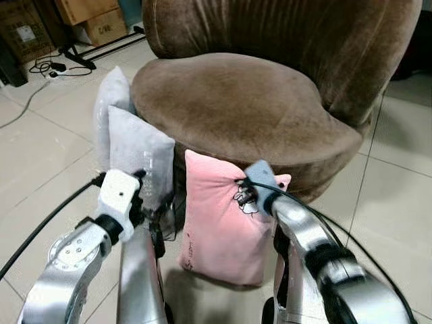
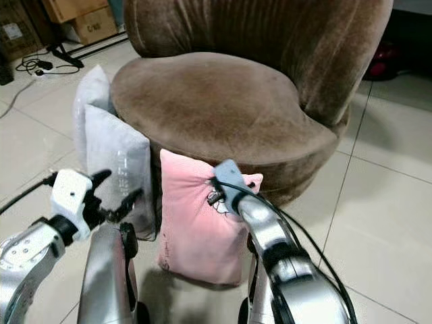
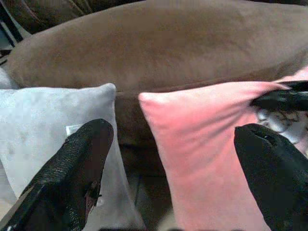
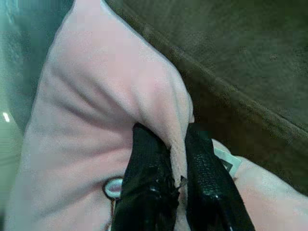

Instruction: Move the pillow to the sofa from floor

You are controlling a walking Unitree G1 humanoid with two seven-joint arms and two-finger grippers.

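A pink pillow [image 1: 219, 223] with a small cartoon print stands upright on the tiled floor, leaning against the front of the brown round sofa chair [image 1: 250, 101]. My right gripper [image 4: 175, 168] is shut on the pillow's top edge, pinching a fold of pink fabric [image 4: 163, 106] between its black fingers. My left gripper [image 3: 173, 163] is open, its fingers [image 3: 79, 168] spread in front of the gap between the pink pillow [image 3: 207, 154] and a grey pillow [image 3: 53, 130]. The left gripper [image 2: 111, 196] hovers just left of the pink pillow.
Two grey pillows [image 1: 138, 152] lean against the chair's left side. Cardboard boxes [image 1: 91, 17], a stand's foot and a power strip with cables [image 1: 50, 67] lie at the back left. Open tiled floor [image 1: 398, 175] stretches to the right.
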